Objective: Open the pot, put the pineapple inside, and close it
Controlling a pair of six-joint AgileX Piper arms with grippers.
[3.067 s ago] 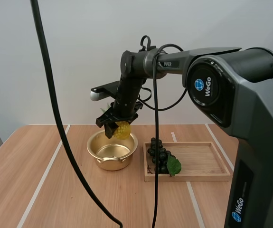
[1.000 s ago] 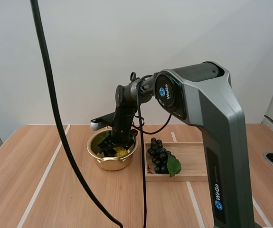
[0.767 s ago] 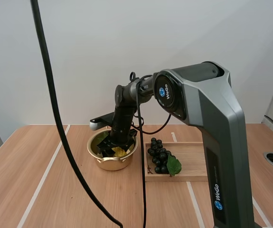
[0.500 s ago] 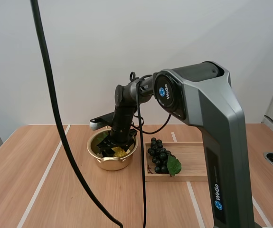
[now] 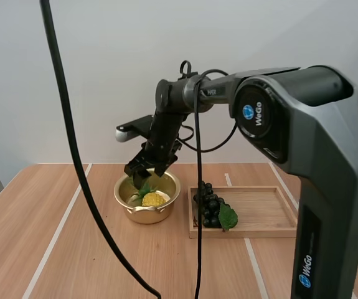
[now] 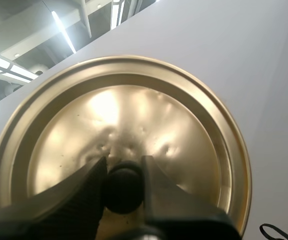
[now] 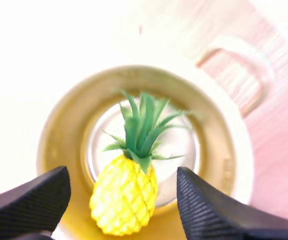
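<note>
The gold pot [image 5: 146,214] stands lidless on the table, with the yellow pineapple [image 5: 153,199] lying inside it. My right gripper [image 5: 142,175] hangs just above the pot's rim, open and holding nothing. Seen from the right wrist, the pineapple [image 7: 125,192] rests on the pot's bottom, leaves pointing away, with the pot's rim [image 7: 220,145] around it and the fingers [image 7: 33,197] spread wide to either side. My left gripper [image 6: 124,172] is shut on the black knob [image 6: 123,184] of the gold lid [image 6: 118,120], held up off the table.
A wooden tray [image 5: 269,212] lies right of the pot, close to it. A bunch of dark grapes [image 5: 208,204] with a green leaf sits at the tray's left end. Bare wooden tabletop [image 5: 60,249] stretches left and in front of the pot.
My right gripper went down into the pot with the pineapple, let it go and rose above the rim. The pineapple now lies in the pot.
</note>
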